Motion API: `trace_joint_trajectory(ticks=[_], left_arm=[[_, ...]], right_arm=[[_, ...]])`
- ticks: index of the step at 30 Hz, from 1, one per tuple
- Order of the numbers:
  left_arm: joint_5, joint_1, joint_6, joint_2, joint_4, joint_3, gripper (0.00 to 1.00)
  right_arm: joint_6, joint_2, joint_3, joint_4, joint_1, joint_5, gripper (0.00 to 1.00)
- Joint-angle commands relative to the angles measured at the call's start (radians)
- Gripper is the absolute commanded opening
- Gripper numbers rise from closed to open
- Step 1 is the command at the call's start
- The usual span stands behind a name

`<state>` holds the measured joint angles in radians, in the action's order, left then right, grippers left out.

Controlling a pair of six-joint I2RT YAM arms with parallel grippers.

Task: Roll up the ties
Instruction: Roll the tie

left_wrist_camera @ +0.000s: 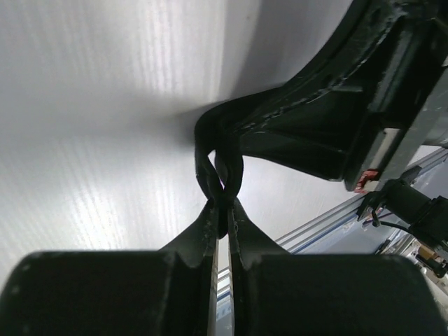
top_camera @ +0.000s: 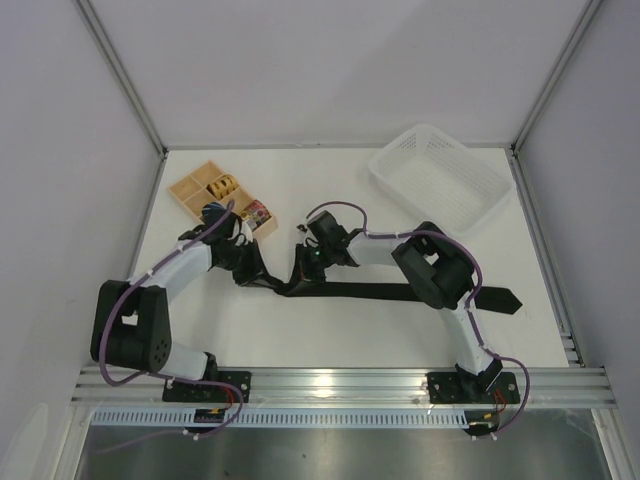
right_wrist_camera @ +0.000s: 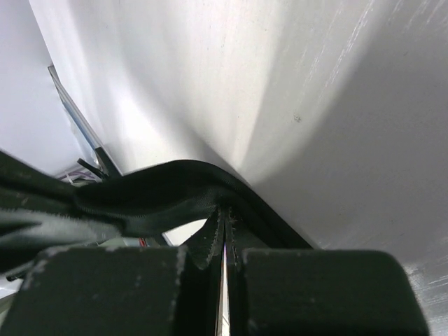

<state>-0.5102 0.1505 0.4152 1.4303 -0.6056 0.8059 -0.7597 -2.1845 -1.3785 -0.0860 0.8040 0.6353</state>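
Tie (top_camera: pixel 370 290) pinched by inward-angled left tool (left_wrist_camera: pixel 222 208), right tool (right_wrist_camera: pixel 224 218).

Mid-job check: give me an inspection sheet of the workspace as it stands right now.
Surface: white table, matte, evenly lit.
Job's things: one black tie stretched left to right across the table, pointed wide end at the right, not yet rolled.
Clutter: wooden compartment tray at far left holding small coils; white plastic basket at far right, looks empty.
Grippers: left gripper and right gripper both shut on the tie's left portion, close together.
Cables: purple cables run along both arms; no snag seen.
Surroundings: white enclosure walls; aluminium rail at the near edge.
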Motion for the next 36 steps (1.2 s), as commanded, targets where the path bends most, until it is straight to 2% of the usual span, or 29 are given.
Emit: trace_joint_trajectory(ticks=[1,13,25,36], left_arm=[[-0.001,0.067,0.063,0.024,0.029,0.065,0.05],[0.036,0.190,0.165,0.137,0.090,0.124,0.05],[0.084,0.213,0.169,0.150,0.058,0.157,0.03],[0.088,0.250,0.174,0.191,0.049,0.191,0.04]], right_arm=[[0.007,-0.031,-0.021,-0.037,0.011,-0.051,0.00],[-0.006,0.038,-0.022,-0.060,-0.003,-0.009,0.00],[0.000,0.115,0.042,-0.072,-0.035,-0.003,0.00],[0.014,0.077,0.065,-0.047,-0.052,-0.017,0.00]])
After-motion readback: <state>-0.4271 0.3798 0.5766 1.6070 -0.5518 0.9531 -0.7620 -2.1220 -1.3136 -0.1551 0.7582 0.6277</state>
